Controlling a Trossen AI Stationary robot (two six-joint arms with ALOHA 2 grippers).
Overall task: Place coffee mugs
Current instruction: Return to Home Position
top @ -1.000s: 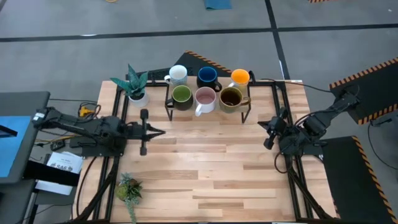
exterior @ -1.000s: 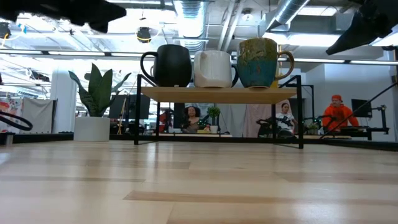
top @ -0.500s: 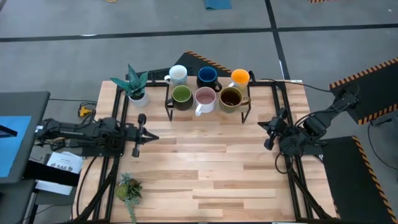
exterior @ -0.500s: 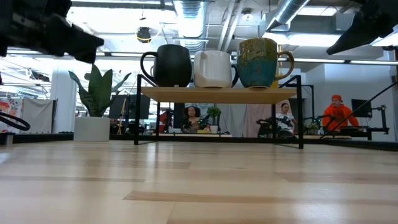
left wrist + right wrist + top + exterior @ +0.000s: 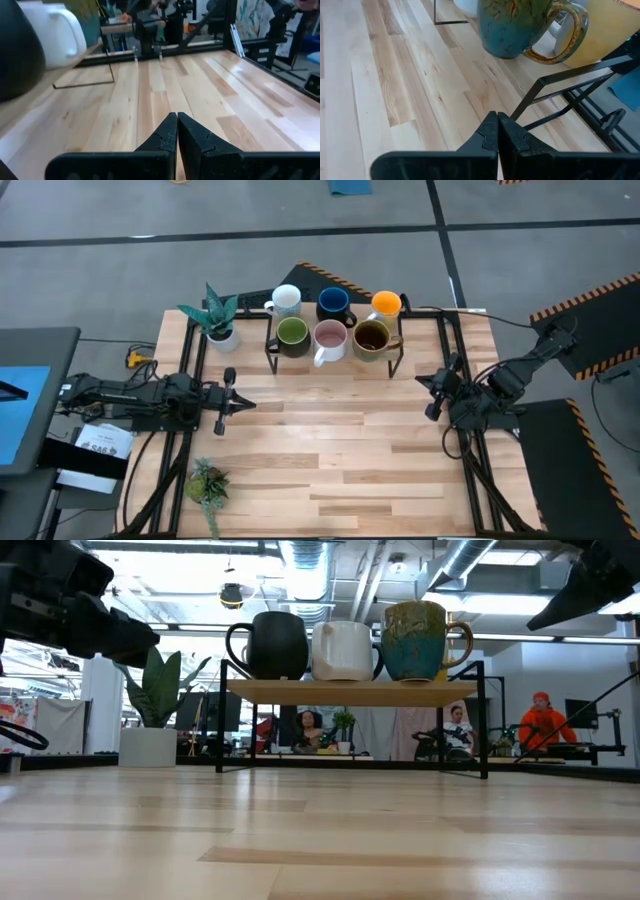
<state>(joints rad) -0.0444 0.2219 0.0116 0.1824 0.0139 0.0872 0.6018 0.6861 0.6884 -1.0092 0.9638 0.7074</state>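
Observation:
Six mugs stand on their bases on a small raised black-framed wooden shelf (image 5: pixel 400 352) at the table's far middle. The back row holds white (image 5: pixel 286 300), dark blue (image 5: pixel 333 304) and orange (image 5: pixel 386 304). In front are olive green (image 5: pixel 292 334), pink (image 5: pixel 329 336) and brown (image 5: pixel 371 337). In the low view the front three (image 5: pixel 345 650) show above the shelf board. My left gripper (image 5: pixel 248 404) (image 5: pixel 177 121) is shut and empty, near the table's left edge, pointing right. My right gripper (image 5: pixel 428 384) (image 5: pixel 497 121) is shut and empty at the right edge, beside the shelf's right end.
A leafy plant in a white pot (image 5: pixel 217 320) stands left of the shelf. A small succulent (image 5: pixel 207 483) sits at the near left corner. Black frame rails run along both table sides (image 5: pixel 455 330). People sit in the room beyond (image 5: pixel 540 725). Bare wood spans the table's middle and near part.
My left gripper has drawn back a little toward the table's left and near edges and has come down lower over the table; most of this happened in the first half second. The right arm and the mugs have kept still.

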